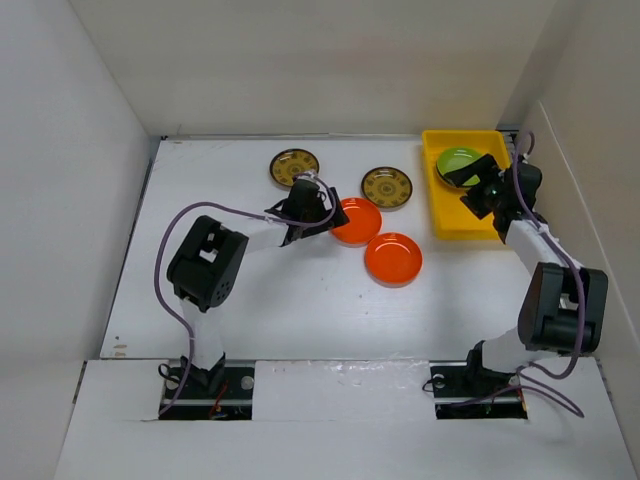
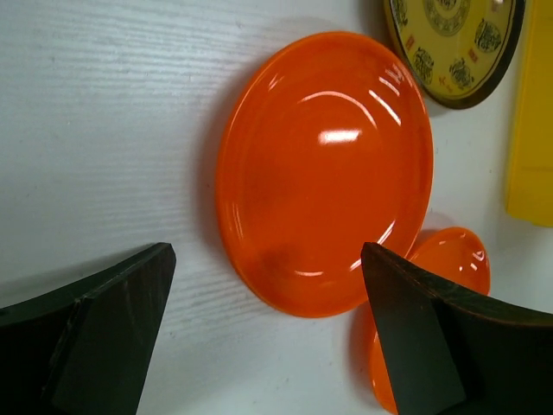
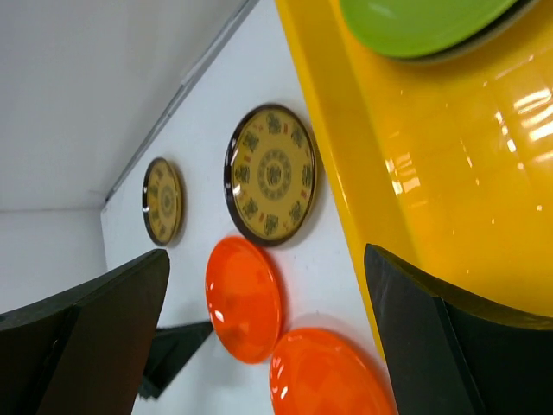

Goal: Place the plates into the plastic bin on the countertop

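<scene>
The yellow plastic bin [image 1: 452, 222] [image 3: 449, 164] stands at the back right of the countertop [image 1: 300, 300]. A lime green plate [image 1: 458, 159] [image 3: 421, 21] lies in its far end, with a dark rim showing under it. Two orange plates [image 1: 358, 222] [image 1: 393, 258] touch mid-table; two brown-gold plates [image 1: 294, 167] [image 1: 387, 187] lie behind them. My left gripper [image 1: 333, 216] [image 2: 268, 290] is open at the left edge of the nearer orange plate [image 2: 324, 173], holding nothing. Over the bin's middle, my right gripper [image 1: 474, 190] [image 3: 266, 259] is open and empty.
White walls close in the countertop on the left, back and right. The bin sits close to the right wall. The second orange plate [image 2: 442, 277] and a brown-gold plate [image 2: 454, 43] lie just past the left gripper.
</scene>
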Robot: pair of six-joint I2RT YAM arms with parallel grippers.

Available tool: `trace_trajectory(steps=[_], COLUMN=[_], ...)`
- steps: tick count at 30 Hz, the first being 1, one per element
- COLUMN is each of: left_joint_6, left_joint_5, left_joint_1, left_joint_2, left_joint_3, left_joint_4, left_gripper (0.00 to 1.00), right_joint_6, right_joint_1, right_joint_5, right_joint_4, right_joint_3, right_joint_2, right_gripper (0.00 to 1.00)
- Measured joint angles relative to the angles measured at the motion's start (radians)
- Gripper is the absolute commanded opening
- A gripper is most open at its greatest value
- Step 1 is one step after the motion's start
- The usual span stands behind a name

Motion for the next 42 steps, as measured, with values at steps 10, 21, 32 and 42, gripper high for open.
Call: trace_trajectory(steps=[10,21,32,42], left_joint_6=[-0.056,-0.066,0.029,0.055], left_joint_5=[-0.042,-0.093,-0.034,0.147], left_joint_1=[0.0,-0.001,0.0,0.0], left_joint_2=[0.08,0.023,-0.463,-0.549], left_joint_3=[0.057,0.047,-0.082,-0.13], left_joint_4=[0.001,-0.073,-0.163,-0.143], left_gripper=[0.23,0.0,0.0,0.0], right_joint_6=[-0.018,-0.133,-0.307,-0.316], right_joint_1=[0.043,0.126,0.335,0.365], right_joint_5=[-0.047,-0.17,-0.347,-0.393], right_joint_4=[-0.032,-0.007,0.08,0.146], right_joint_3=[-0.088,-0.098,-0.1,-0.081], right_joint_2=[-0.234,-0.225,-0.116,-0.026], right_gripper=[1.0,1.0,1.0,0.14])
